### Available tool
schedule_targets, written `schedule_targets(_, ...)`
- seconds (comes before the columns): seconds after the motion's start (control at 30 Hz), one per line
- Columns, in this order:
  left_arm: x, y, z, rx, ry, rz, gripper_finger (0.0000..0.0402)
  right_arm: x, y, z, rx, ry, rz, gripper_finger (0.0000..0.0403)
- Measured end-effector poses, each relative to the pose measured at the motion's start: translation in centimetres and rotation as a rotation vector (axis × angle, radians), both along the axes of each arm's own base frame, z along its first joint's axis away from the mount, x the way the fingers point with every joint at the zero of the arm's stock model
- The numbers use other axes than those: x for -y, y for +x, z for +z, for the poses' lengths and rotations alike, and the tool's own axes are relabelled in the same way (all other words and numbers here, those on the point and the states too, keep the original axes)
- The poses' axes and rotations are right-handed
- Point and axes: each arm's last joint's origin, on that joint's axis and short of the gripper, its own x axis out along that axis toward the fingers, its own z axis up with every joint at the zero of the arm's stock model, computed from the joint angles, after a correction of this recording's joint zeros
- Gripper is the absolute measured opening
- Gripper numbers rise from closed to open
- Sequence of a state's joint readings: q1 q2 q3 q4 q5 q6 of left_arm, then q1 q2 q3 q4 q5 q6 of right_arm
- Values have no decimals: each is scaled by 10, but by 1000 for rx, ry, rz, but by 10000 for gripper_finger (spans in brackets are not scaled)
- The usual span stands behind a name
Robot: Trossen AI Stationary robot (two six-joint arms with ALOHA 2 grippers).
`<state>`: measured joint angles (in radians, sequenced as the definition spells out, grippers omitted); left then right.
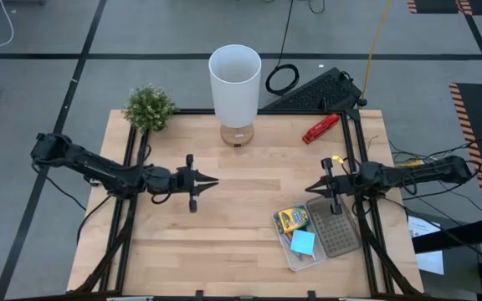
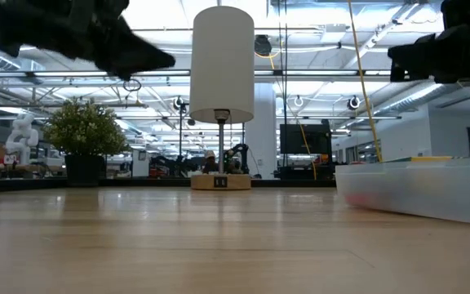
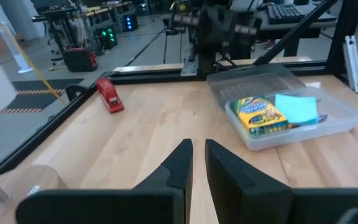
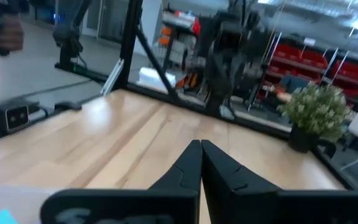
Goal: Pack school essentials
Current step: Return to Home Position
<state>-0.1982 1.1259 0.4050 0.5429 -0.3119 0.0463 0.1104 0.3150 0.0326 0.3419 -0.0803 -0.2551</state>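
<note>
Both grippers hovered empty over the table, fingers together.

The left gripper (image 1: 212,181) held its fingers nearly closed above the middle of the wooden table (image 1: 182,242), and the right gripper (image 1: 310,189) (facing it) had its fingers pressed together just beside the clear plastic box (image 1: 335,236). In that box lay the yellow-green crayon box (image 1: 291,220) and the blue sticky-note pad (image 1: 303,242). A red stapler-like tool (image 1: 320,129), a white lamp (image 1: 235,84) and a small green plant (image 1: 149,108) stood along the far edge.
</note>
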Motion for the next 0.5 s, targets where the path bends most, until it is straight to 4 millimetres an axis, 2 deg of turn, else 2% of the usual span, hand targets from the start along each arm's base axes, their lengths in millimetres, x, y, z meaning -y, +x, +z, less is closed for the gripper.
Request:
schedule_targets(0.27, -8, -22, -28, 67, -36, 22, 46, 4, -9, 4, 49, 1, -31, 0)
schedule_targets(0.5, -12, -28, -33, 95, -64, 39, 46, 13, -16, 7, 95, -13, -111, 0)
